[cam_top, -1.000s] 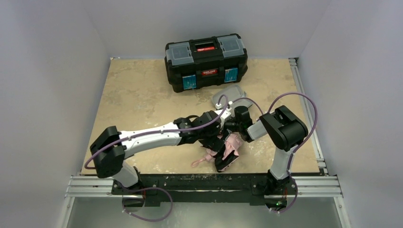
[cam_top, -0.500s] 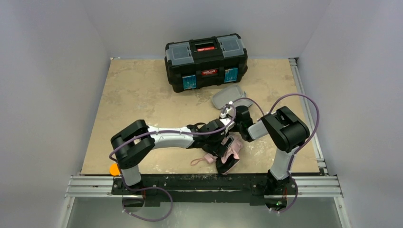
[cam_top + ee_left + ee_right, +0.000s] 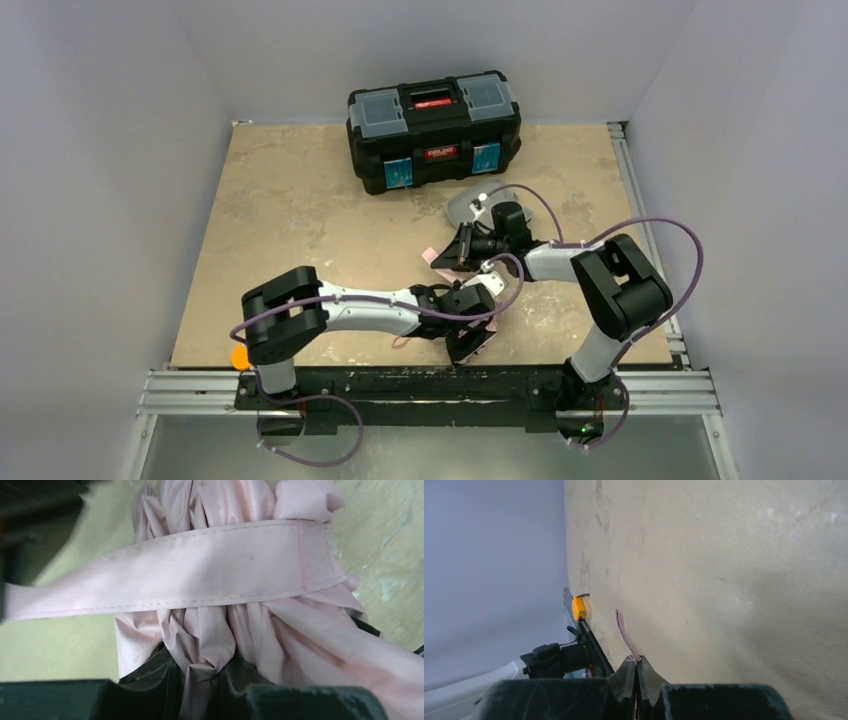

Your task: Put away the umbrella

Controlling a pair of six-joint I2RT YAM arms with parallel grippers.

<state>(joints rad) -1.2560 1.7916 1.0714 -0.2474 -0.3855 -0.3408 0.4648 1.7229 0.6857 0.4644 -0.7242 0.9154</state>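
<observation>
Pale grey walls (image 3: 100, 150) 3 sides — scuffed tan tabletop (image 3: 290, 200), alu rail (image 3: 680, 390) front.

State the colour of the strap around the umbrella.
Pale pink, like the umbrella; strap clearest in left wrist view.

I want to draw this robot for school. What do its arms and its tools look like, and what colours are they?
Both arms have chunky black joints. The left arm has a white middle piece, the right arm a white one too. A thin purple cable loops along each arm. The left tool and right tool are dark, with two blocky fingers each.
</observation>
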